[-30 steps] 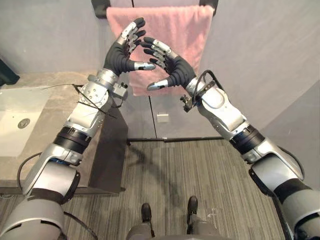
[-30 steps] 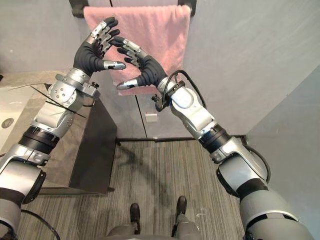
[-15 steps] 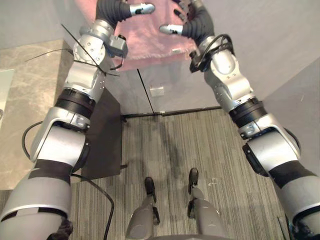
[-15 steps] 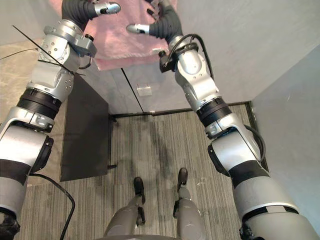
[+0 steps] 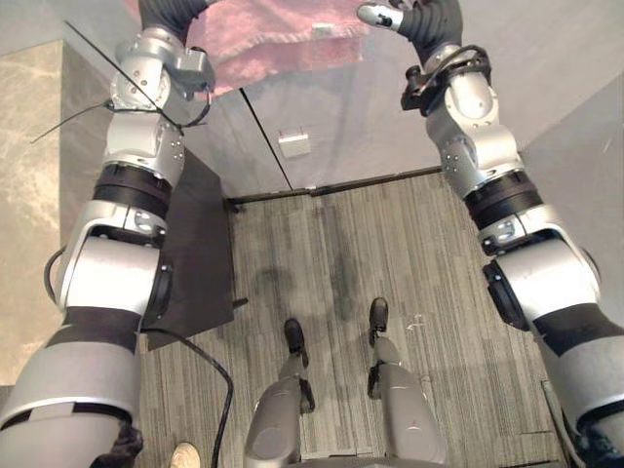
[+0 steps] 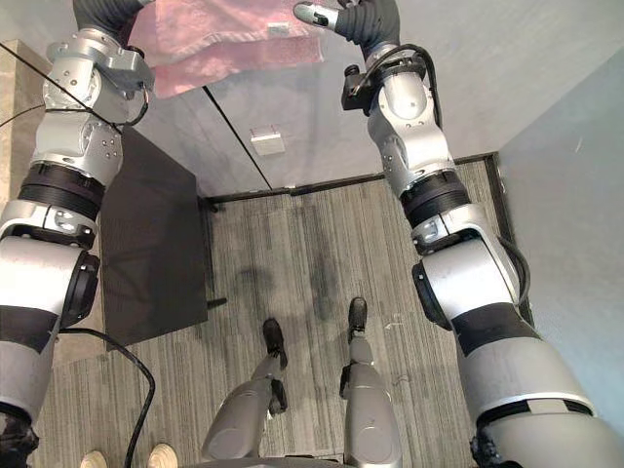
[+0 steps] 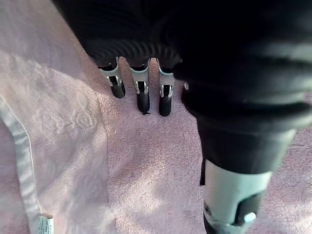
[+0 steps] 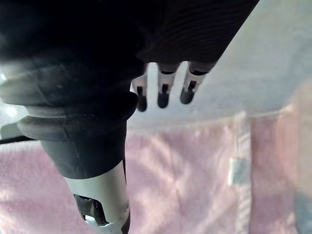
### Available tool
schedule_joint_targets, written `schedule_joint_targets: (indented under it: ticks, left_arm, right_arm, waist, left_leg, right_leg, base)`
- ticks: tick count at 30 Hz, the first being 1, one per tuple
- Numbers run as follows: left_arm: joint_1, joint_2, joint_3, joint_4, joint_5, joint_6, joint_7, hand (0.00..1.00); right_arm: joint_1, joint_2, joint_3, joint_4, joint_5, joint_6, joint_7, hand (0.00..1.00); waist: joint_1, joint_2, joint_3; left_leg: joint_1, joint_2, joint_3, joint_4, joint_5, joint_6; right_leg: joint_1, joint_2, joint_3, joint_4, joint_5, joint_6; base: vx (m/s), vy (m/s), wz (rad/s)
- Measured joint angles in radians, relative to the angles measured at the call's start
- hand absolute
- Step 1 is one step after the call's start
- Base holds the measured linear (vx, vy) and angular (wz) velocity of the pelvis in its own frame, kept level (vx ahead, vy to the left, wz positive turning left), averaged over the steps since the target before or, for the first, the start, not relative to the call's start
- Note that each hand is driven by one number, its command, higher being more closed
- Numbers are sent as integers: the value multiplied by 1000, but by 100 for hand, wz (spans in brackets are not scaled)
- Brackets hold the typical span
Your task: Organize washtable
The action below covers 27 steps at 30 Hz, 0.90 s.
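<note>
Where both arms reach up to the far wall: a pink towel hangs flat against the grey wall.
Towel cloth: terry with a raised flower pattern; a white strip runs along one edge and ends in a small tag.
Left hand: over the left part of the towel, palm turned to the cloth. Its fingers are straight and side by side, with dark tips at or just off the pink surface; contact cannot be told. The thumb is held apart from them. Nothing is gripped.
Right hand: at the towel's right edge. Its fingers are straight and close together, and their tips show against bare wall just past the cloth. The thumb stands apart and shows against the pink cloth. It holds nothing.
Towel to hands: the cloth spreads between the two hands, the left one over it and the right one at its right border; no fold is pinched by either.
Worktop: marbled stone on the left, lower than the towel and well apart from both hands.
Cabinet panel: dark, under the worktop's right end.
Wall plate: small and white, on the wall below the towel.
Floor: striped grey carpet; a person's shoes at the near left.
</note>
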Motion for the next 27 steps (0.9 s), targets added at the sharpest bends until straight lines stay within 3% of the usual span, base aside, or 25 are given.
schedule_joint_targets:
  ticks: [8, 11, 13, 17, 20, 25, 27]
  left_arm:
    - [276, 59, 107, -95, 0, 11, 0, 0]
    - [491, 93, 185, -216, -9, 8, -2, 0]
    - [672, 96, 261, -295, -22, 7, -3, 0]
    - [921, 87, 353, -360, -19, 11, -17, 0]
    - [1078, 6, 458, -362, -17, 19, -31, 0]
    - [1274, -165, 475, -362, 49, 27, -48, 0]
    - [1321, -245, 466, -355, 74, 36, -49, 0]
  right_arm:
    - [83, -107, -89, -36, 38, 0, 10, 0]
    - [344, -121, -194, -182, 41, -5, 7, 0]
    - [597, -84, -293, -281, 70, -11, 5, 0]
    - [925, -3, -446, -392, 69, -10, 0, 0]
    - [1168, 70, -593, -463, 54, -11, 0, 0]
    - [1452, 202, -734, -469, -46, -23, 4, 0]
    - [1495, 257, -773, -416, -56, -24, 3, 0]
  waist:
    - [3, 0, 0]
    - [5, 0, 0]
    - [9, 0, -1]
    - [7, 0, -3]
    - [0, 0, -59]
    - [-22, 5, -199]
    - [-30, 5, -221]
  left_leg:
    - [24, 2, 24, 0, -8, 1]
    - [61, 10, 28, 0, -20, -8]
    - [84, 17, 29, 0, -28, -14]
    - [106, 22, 33, 0, -40, -18]
    - [141, 27, 38, 0, -63, -24]
    - [228, 38, 38, 0, -109, -29]
    - [246, 37, 40, 7, -121, -28]
  right_leg:
    - [8, 5, 30, 0, 1, 5]
    - [45, 12, 31, 0, -13, -1]
    - [67, 20, 32, -1, -28, 1]
    - [87, 26, 29, -1, -41, -5]
    - [120, 31, 31, -1, -58, 0]
    - [208, 41, 24, -2, -110, 11]
    - [228, 39, 25, -2, -115, 13]
  base:
    - [-8, 15, -10]
    - [27, 26, -4]
    - [41, 29, -2]
    - [40, 30, -5]
    - [71, 49, -6]
    - [96, 33, -1]
    - [71, 35, -1]
